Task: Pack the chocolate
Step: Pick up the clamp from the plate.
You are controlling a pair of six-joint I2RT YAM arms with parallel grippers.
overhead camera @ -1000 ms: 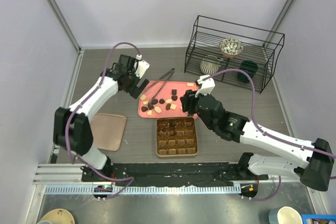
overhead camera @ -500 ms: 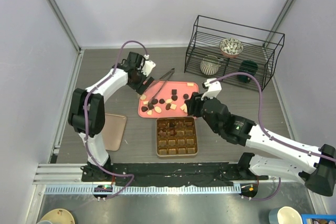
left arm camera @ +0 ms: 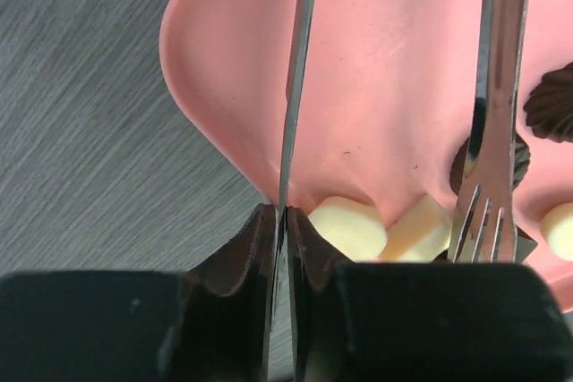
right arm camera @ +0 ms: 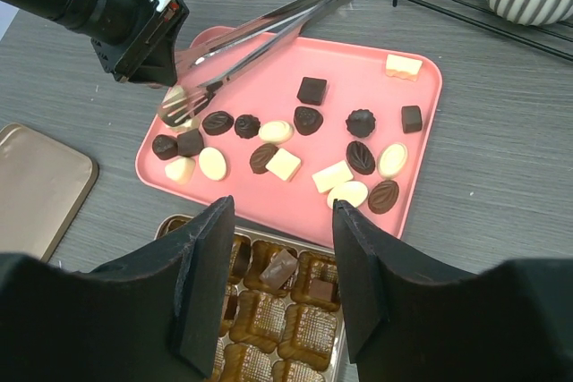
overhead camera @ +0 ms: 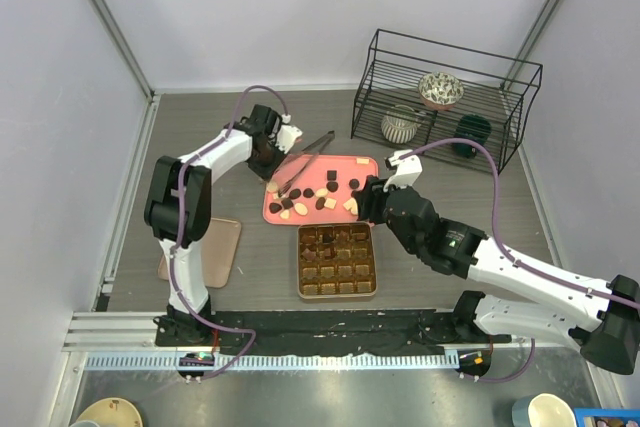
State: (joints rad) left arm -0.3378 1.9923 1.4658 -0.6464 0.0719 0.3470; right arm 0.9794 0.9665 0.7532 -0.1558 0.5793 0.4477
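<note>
Chocolate (right arm camera: 276,131) in dark, brown and cream pieces is scattered over the pink tray (right arm camera: 358,78), seen from above as chocolate (overhead camera: 318,192) on the tray (overhead camera: 340,172). Metal tongs (overhead camera: 305,155) lie across the tray's far left corner. My left gripper (left arm camera: 285,218) is shut on one thin arm of the tongs (left arm camera: 300,87); the other arm ends in a forked tip beside cream chocolate (left arm camera: 349,225). My right gripper (right arm camera: 279,275) hangs open and empty over the far edge of the gold gridded box (right arm camera: 269,310), whose far row holds a few pieces.
A flat tan lid (overhead camera: 210,247) lies left of the box (overhead camera: 337,292). A black wire rack (overhead camera: 445,102) with bowls stands at the back right. The left gripper (right arm camera: 161,64) shows at the tray's far left corner in the right wrist view.
My left gripper has swung right onto the tongs at the tray's corner and shut on one arm of them. The right arm shifted slightly away from the tray, then held still.
</note>
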